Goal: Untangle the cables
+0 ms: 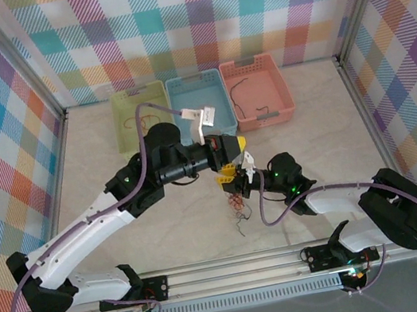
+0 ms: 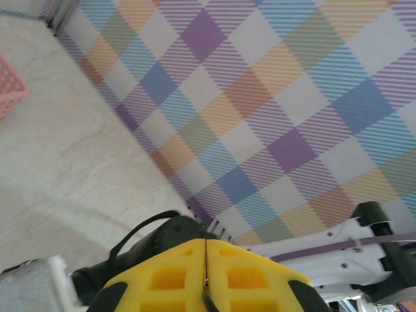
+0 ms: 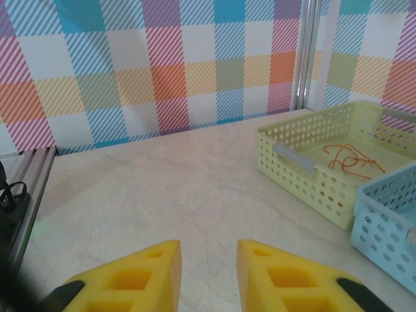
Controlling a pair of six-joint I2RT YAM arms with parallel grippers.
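the blue basket (image 1: 186, 99) stands at the far edge of the table (image 1: 107, 174), in the middle of a row of three. a yellow-green basket (image 1: 123, 106) is just beside it on the left and a pink basket (image 1: 261, 90) just beside it on the right.

the tangle of cables (image 1: 238, 203), thin red-orange and dark strands bunched together, is well to the near side of the blue basket, a little right of its middle. one loose end trails further toward the arm bases. from above i cannot tell whether the bunch lies flat on the table or is lifted a little.

the left gripper (image 1: 239, 143) is just in front of the blue basket's near right corner, its yellow fingers pressed together. in the left wrist view they meet along a closed seam. a dark sliver shows low in that seam, too small to say whether it is a wire.

the right gripper (image 1: 229, 174) is also on the near side of the blue basket, between the left gripper and the tangle, pointing left. its fingers stand apart, and the right wrist view shows bare table through the gap.

a loose red-orange wire (image 3: 349, 159) lies inside the yellow-green basket, and a thin dark wire (image 1: 239, 107) lies in the pink basket.
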